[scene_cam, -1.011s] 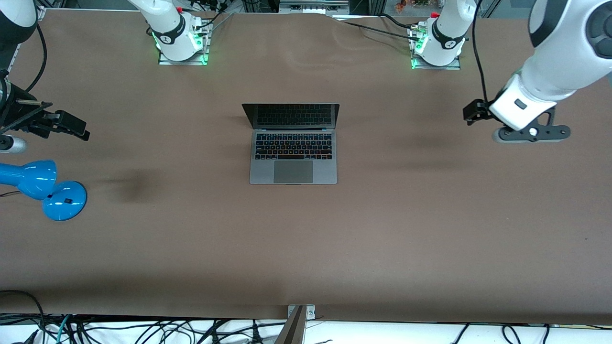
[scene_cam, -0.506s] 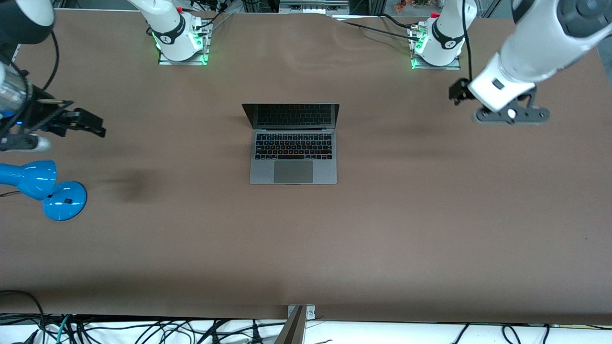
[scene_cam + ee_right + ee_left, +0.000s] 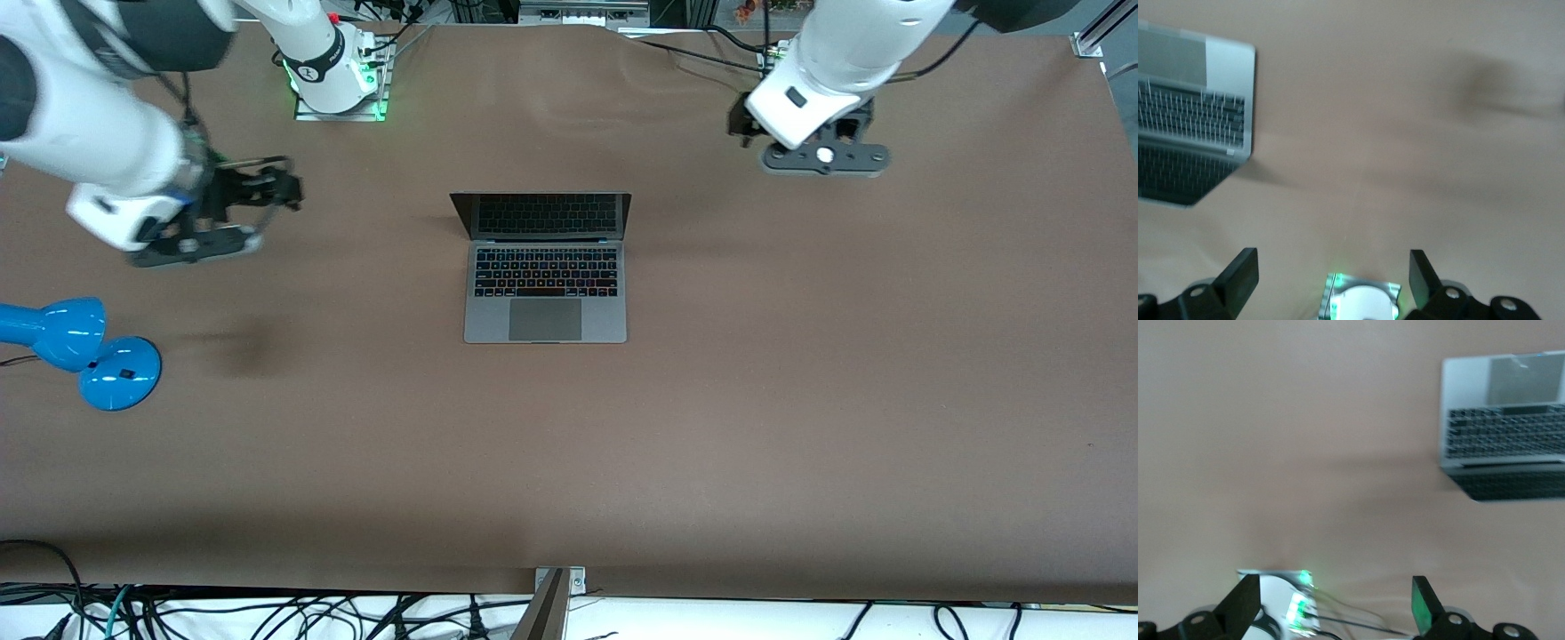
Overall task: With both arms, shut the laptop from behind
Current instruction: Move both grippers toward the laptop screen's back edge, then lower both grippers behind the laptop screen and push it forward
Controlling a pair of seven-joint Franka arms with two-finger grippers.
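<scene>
Laptop (image 3: pixel 545 267) is left open while both spread, empty end effectors, left (image 3: pixel 745 117) and right (image 3: pixel 286 188), have been swung inward over the tabletop (image 3: pixel 800 400) toward its lid.

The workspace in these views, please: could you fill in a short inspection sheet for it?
Surface: brown table, bare apart from the items below.
Job's things: laptop open, screen dark, mid-table.
Clutter: blue desk lamp toward the right arm's end.
Grippers: left gripper open, over bare table near its base; right gripper open, over bare table; neither touches the laptop.
Cables: black leads at both bases and along the table's near edge.
Surroundings: equipment beyond the table's far edge.
</scene>
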